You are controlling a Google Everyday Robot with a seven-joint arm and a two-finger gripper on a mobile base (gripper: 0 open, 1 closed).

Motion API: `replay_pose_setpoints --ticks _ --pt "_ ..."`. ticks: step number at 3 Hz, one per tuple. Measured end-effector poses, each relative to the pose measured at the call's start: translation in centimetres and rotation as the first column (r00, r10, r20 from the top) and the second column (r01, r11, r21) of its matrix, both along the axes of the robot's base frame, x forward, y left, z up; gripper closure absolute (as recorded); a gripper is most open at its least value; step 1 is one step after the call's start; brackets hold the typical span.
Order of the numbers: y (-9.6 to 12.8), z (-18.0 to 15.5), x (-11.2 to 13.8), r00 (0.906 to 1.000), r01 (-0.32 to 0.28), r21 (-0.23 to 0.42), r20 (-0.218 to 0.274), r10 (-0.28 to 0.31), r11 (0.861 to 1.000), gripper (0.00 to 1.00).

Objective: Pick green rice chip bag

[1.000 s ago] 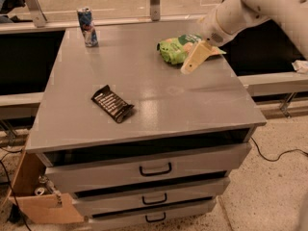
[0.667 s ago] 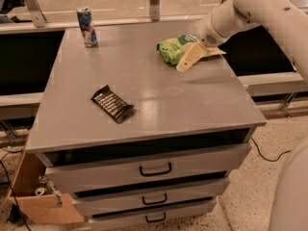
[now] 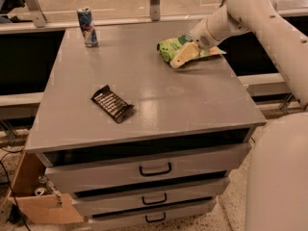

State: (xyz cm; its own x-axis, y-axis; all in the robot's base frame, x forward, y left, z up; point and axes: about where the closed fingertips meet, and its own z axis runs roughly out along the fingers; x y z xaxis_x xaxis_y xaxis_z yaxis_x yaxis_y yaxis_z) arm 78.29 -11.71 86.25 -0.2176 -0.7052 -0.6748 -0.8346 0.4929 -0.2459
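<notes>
The green rice chip bag (image 3: 172, 48) lies on the grey cabinet top (image 3: 144, 81) at the back right, its bright green pouch partly covered by my arm. My gripper (image 3: 183, 56) reaches in from the right and rests on top of the bag, its cream-coloured fingers (image 3: 180, 59) pointing down-left over the bag's middle. The white arm runs up and to the right, then bends down and out of the right side of the view.
A blue-white can (image 3: 87, 26) stands at the back left of the top. A dark brown striped wrapper (image 3: 111, 103) lies left of the middle. Drawers (image 3: 154, 169) sit under the front edge. A cardboard box (image 3: 36, 196) stands on the floor at lower left.
My gripper has moved left and a little back along the bag, from its right front edge onto its middle. The bag, can and wrapper have stayed where they were.
</notes>
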Motion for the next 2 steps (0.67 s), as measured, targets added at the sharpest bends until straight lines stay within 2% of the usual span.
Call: replay_pose_setpoints --ticks 1,2 --pt "0.26 -0.21 0.63 0.9999 0.002 0.02 -0.017 -0.002 1.0 0.4" --pt "0.41 0.67 0.52 0.9998 -0.016 0.017 -0.01 0.016 1.0 0.62"
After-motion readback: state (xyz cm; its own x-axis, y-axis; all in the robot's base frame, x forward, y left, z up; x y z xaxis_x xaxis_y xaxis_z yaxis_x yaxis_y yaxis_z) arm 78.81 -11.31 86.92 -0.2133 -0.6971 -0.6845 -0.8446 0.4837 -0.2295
